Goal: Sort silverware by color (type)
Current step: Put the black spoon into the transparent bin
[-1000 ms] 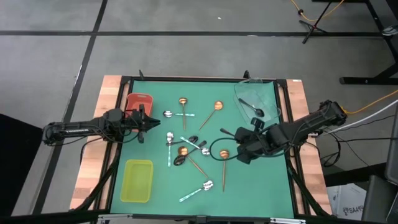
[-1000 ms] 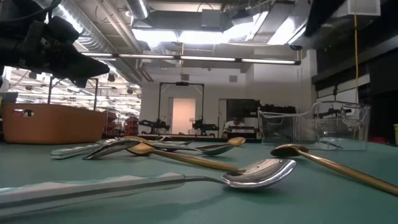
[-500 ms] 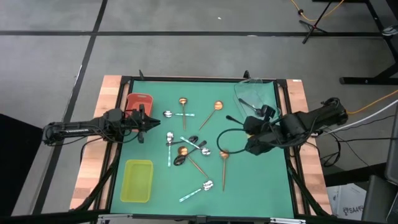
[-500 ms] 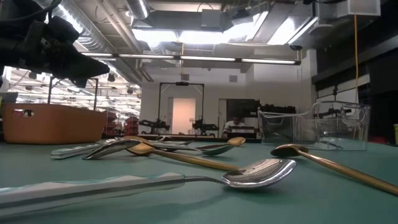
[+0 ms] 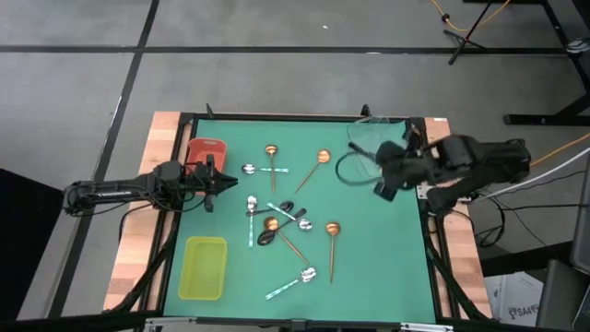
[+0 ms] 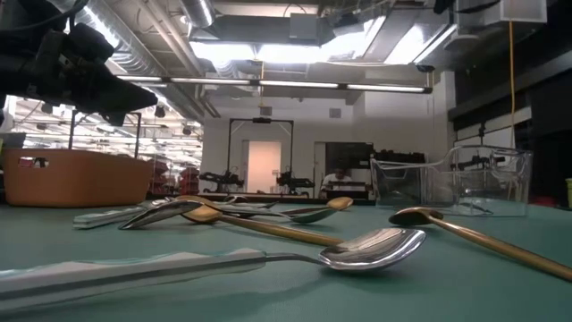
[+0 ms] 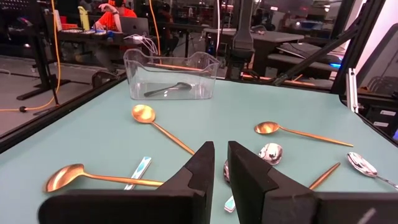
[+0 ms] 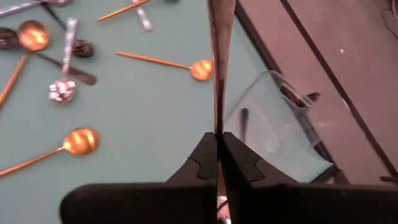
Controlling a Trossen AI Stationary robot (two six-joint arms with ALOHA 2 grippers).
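A black spoon [image 8: 219, 68] is pinched by its handle between the closed fingers of the right gripper [image 8: 218, 144], its length running straight forward from the fingertips. Just ahead of and below that gripper stands the clear tray [image 8: 280, 124], in which one dark spoon [image 8: 244, 121] is already seen lying. The step in hand appears to be the drop of the held spoon into this tray. It would be done well if the gripper were brought squarely over the tray's open top, lowered inside the walls, and only then opened, so that the long handle is not caught on the rim and tipped out onto the tabletop [image 5: 369, 267].

Farther from the right gripper, copper spoons [image 8: 79, 141] and mint-handled spoons [image 8: 64, 87] are scattered on the green tabletop, several crossed in a knot near the middle. At least one more dark spoon [image 5: 267, 237] is seen in that knot, touching its neighbours, and it should be picked with care.

At the far side, the left gripper [image 7: 219, 163] is held above the tabletop just beside the red tray [image 5: 206, 154], its fingers nearly together with a narrow gap and nothing between them. The yellow-green tray [image 5: 204, 267] lies empty near the front edge.
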